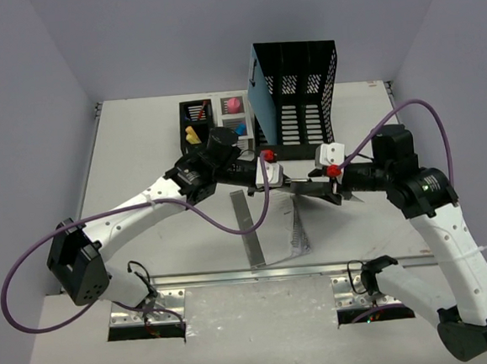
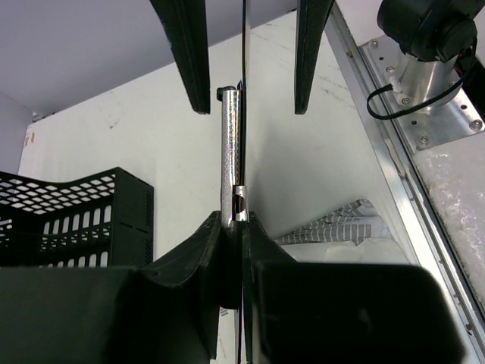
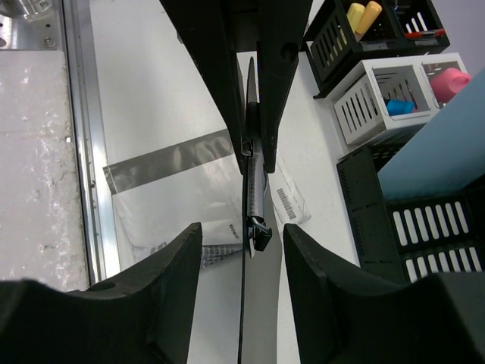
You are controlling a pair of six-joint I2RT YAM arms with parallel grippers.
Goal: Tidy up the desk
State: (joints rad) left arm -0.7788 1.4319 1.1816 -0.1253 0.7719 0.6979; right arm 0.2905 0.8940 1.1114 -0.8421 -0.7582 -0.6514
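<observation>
The white desk (image 1: 140, 156) lies below both arms, which meet above its middle. My left gripper (image 1: 279, 179) is shut on a thin dark clipboard (image 1: 320, 191) and holds it edge-up above the desk. In the left wrist view my gripper (image 2: 241, 216) clamps its chrome clip (image 2: 231, 152). My right gripper (image 1: 335, 185) is open, with one finger on each side of the board's free end and not touching it. In the right wrist view the gripper (image 3: 242, 231) straddles the board's edge (image 3: 243, 318) and the clip (image 3: 256, 189).
A clear plastic bag (image 1: 294, 229) with a grey strip lies flat under the grippers. A black file rack (image 1: 300, 93) with a blue folder stands at the back. Left of it are a black pen holder (image 1: 195, 122) and a white tray (image 1: 235, 115). A metal rail (image 1: 259, 273) runs along the near edge.
</observation>
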